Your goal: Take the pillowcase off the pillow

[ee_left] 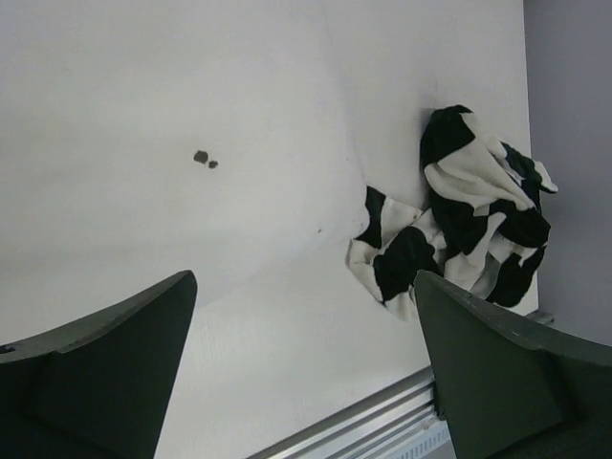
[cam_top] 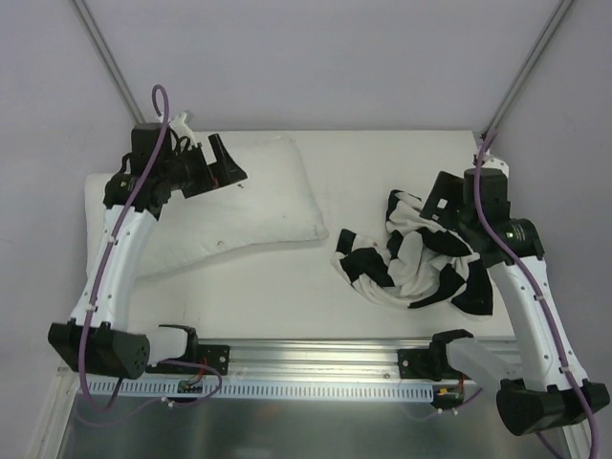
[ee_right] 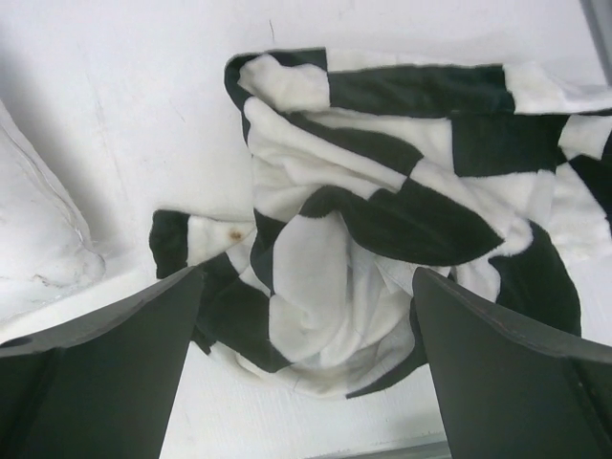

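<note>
The plain white pillow [cam_top: 253, 206] lies bare on the left half of the table. The black-and-white checkered pillowcase [cam_top: 416, 253] sits crumpled in a heap to its right, apart from the pillow. My left gripper [cam_top: 231, 163] hovers over the pillow, jaws wide open and empty. In the left wrist view the pillow [ee_left: 143, 124] fills the upper left and the pillowcase [ee_left: 459, 229] lies to its right. My right gripper [cam_top: 432, 215] hangs open just above the heap. In the right wrist view the pillowcase [ee_right: 382, 210] lies below my open gripper [ee_right: 306, 277], and a pillow corner [ee_right: 38, 239] shows at the left.
An aluminium rail [cam_top: 316, 359] runs along the table's near edge between the two arm bases. Two slanted frame poles [cam_top: 105, 57] stand at the back corners. Two small dark specks [ee_left: 204, 158] mark the pillow's surface.
</note>
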### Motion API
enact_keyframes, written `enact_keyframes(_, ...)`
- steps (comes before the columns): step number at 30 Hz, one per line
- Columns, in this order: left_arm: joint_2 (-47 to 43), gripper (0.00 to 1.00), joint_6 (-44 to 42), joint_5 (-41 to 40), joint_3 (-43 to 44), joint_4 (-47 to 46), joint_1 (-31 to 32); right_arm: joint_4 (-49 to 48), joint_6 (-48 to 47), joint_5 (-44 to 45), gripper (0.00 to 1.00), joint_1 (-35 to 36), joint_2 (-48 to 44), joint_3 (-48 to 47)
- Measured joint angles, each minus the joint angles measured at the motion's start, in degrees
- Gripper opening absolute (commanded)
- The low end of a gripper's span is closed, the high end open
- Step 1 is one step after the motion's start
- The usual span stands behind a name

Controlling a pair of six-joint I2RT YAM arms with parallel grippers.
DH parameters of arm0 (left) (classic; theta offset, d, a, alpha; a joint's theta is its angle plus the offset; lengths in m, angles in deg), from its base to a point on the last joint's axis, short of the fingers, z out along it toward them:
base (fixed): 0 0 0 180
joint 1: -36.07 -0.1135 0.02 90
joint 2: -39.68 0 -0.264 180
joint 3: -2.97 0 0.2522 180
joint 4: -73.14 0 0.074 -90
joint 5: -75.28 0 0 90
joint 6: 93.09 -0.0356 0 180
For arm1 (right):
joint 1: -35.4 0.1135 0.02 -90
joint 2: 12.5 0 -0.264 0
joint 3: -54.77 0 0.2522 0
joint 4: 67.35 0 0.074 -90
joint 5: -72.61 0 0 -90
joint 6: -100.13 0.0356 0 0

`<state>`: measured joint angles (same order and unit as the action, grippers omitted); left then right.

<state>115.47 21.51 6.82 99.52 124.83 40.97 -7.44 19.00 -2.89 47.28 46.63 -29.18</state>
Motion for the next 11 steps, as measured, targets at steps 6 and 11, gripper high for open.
enact_keyframes(6, -15.0, 0.99, -4.2, 0.9, -10.9, -0.4, 1.5, -2.5, -0.8, 1.3, 0.96, 0.0, -8.9, 6.3)
enact_keyframes(11, -21.3, 0.99, -5.2, 0.8, -18.2, 1.0, 1.5, -3.5, -0.8, 2.4, 0.96, 0.0, -10.6, 9.7)
